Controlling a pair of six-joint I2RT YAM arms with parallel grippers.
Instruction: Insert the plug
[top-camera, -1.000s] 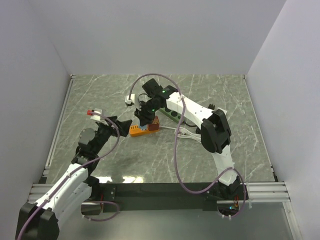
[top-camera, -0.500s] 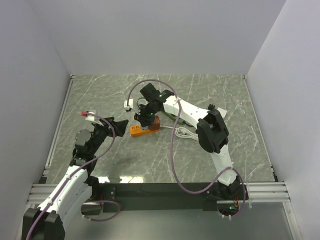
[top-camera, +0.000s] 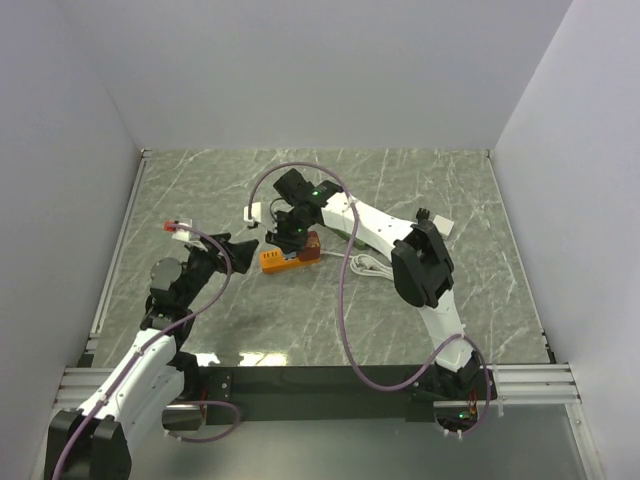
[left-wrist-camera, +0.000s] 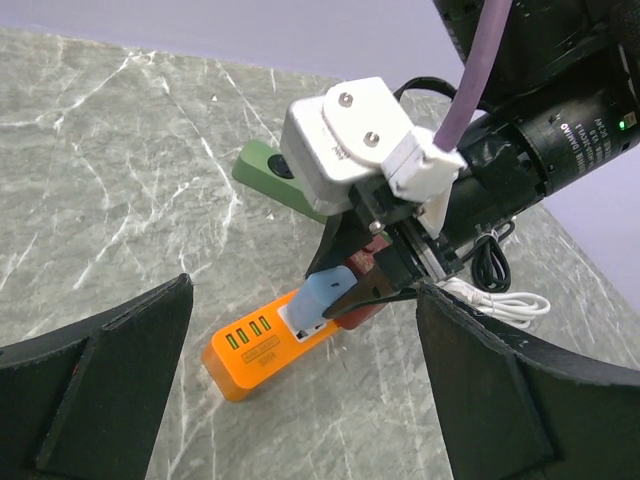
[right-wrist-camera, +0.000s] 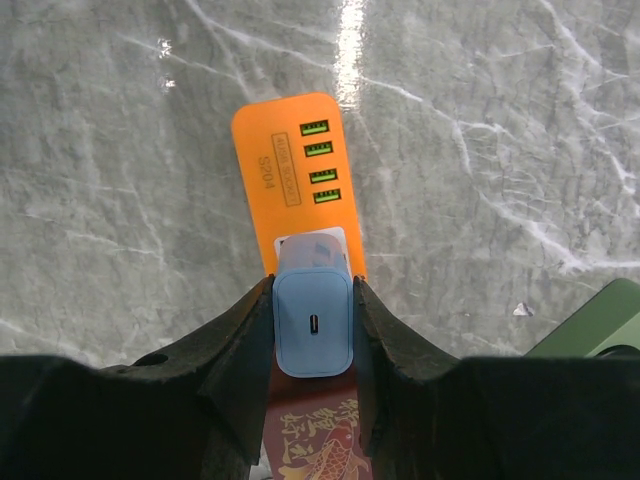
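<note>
- Pale-blue plastic plug (right-wrist-camera: 313, 325): likely light, rigid, smooth; right end effector (right-wrist-camera: 312, 300) clamps its flat sides, over the orange power strip (right-wrist-camera: 295, 180), well clear of all table (top-camera: 480, 300) edges.
- Left end effector (top-camera: 238, 248) spread apart, empty.

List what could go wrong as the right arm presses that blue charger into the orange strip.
1. Nothing holds the orange power strip: the open left gripper hangs clear of it, so a push may slide or tilt it.
2. The blue charger in the right gripper hides its prongs and the socket; if misaligned, they could jam.
</note>
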